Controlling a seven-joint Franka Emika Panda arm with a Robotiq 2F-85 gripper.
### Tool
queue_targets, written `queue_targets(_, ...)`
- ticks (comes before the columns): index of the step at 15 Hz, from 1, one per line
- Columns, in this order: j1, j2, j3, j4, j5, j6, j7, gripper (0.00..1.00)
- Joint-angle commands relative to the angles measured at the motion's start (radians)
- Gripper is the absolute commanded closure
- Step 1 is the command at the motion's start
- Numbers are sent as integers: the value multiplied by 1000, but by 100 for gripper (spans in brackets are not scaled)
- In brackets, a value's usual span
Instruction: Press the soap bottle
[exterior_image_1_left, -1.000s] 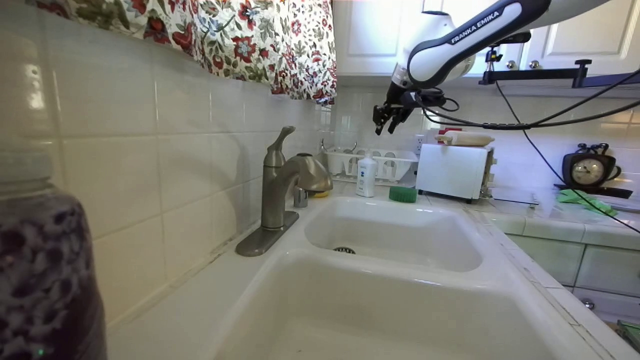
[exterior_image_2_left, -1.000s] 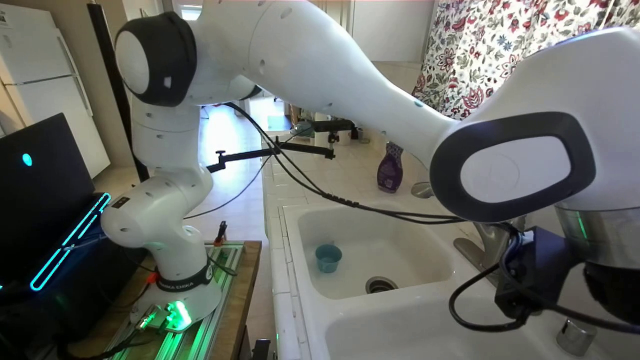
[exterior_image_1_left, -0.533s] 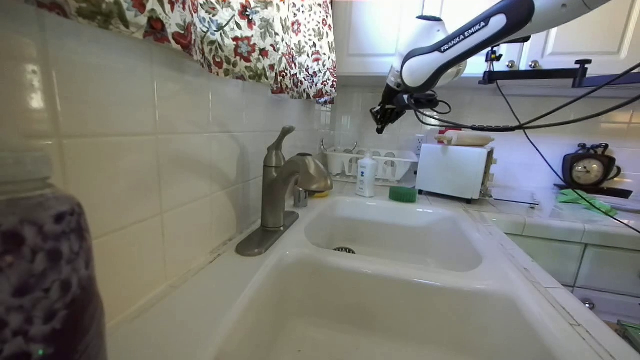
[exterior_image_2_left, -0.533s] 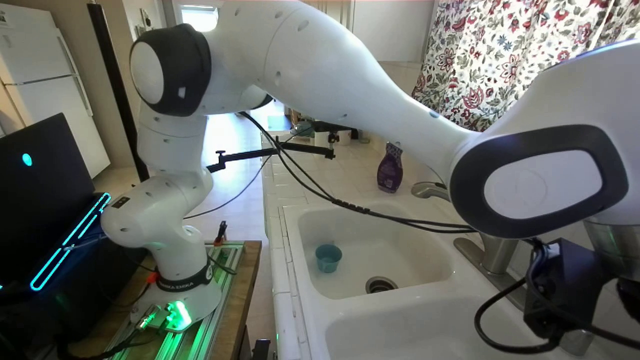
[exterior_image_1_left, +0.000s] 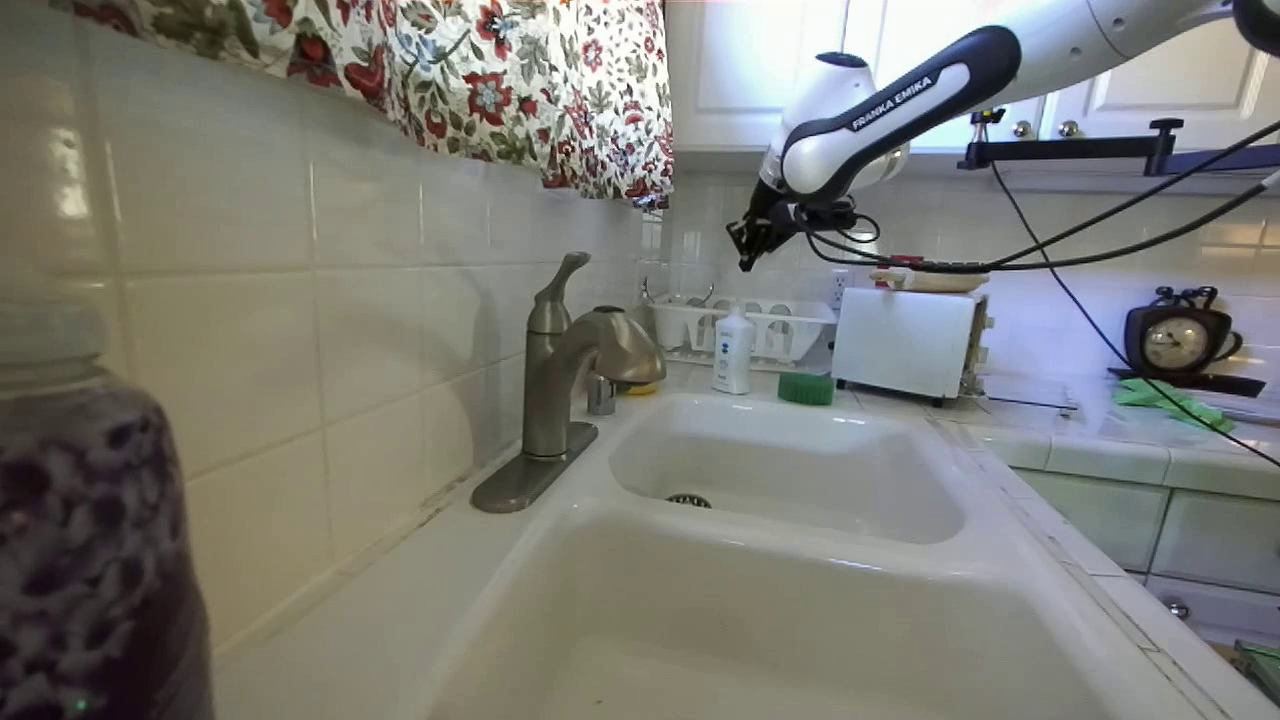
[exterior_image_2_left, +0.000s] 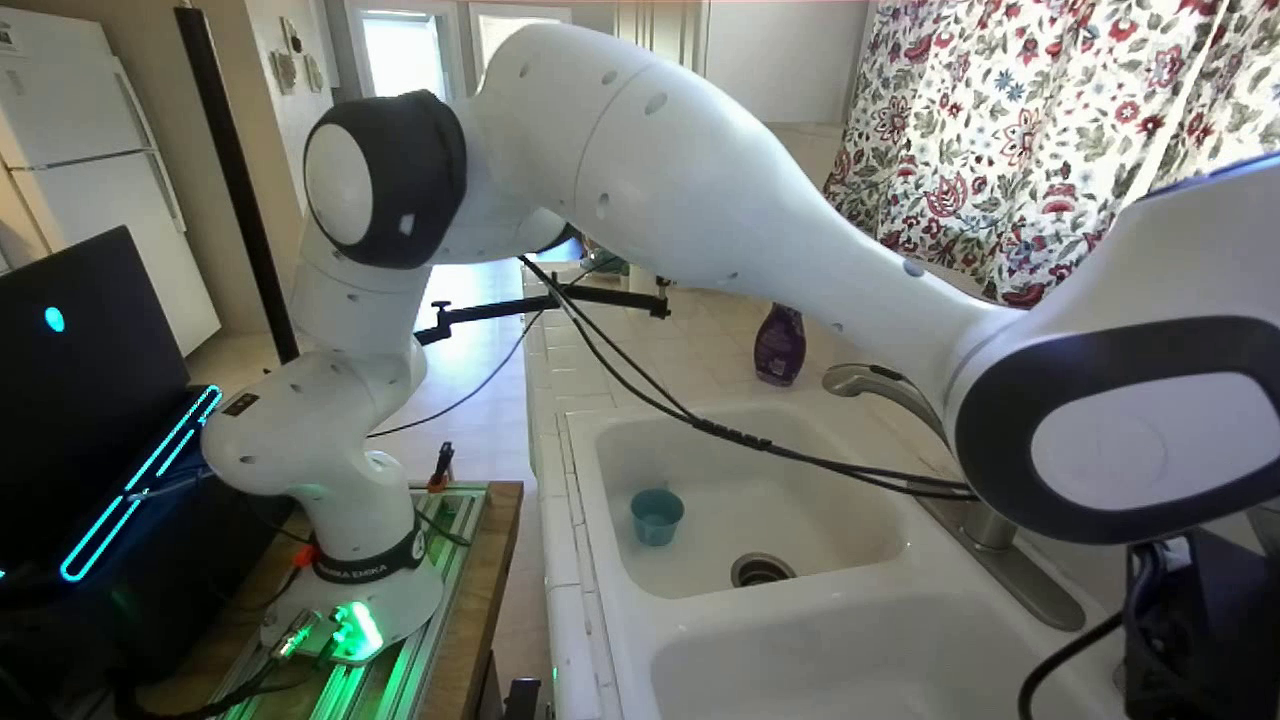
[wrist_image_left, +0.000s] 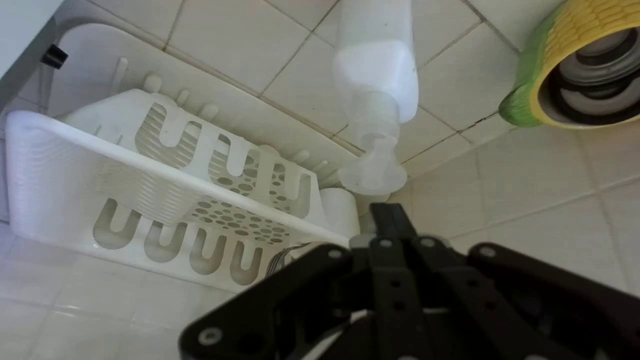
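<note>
A white soap bottle (exterior_image_1_left: 733, 355) with a pale pump top stands upright on the counter behind the sink. In the wrist view the soap bottle (wrist_image_left: 376, 75) appears at the top, its pump head (wrist_image_left: 374, 170) pointing toward the fingertips. My gripper (exterior_image_1_left: 748, 256) hangs above the bottle with a gap between them. Both black fingers of the gripper (wrist_image_left: 391, 206) lie together just below the pump head in the wrist picture, with nothing between them. In an exterior view the arm's wrist runs off the edge, hiding the gripper and the soap bottle.
A white dish rack (wrist_image_left: 165, 170) stands close beside the bottle, and a corn-patterned cup (wrist_image_left: 545, 70) on its other side. Nearby are a green brush (exterior_image_1_left: 805, 389), a white box-like appliance (exterior_image_1_left: 905, 342) and the faucet (exterior_image_1_left: 545, 380). A purple bottle (exterior_image_2_left: 779, 345) stands across the sink.
The fingers, spread apart a second ago, have come together. In an exterior view the arm has shifted left and slightly lower; the soap bottle has not moved.
</note>
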Motion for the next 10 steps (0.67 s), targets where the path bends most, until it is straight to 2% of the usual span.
queue_targets(1,-12,89,-15,107,41,15,19,100)
queue_targets(10,-47,150,11,177,56,17,29,100)
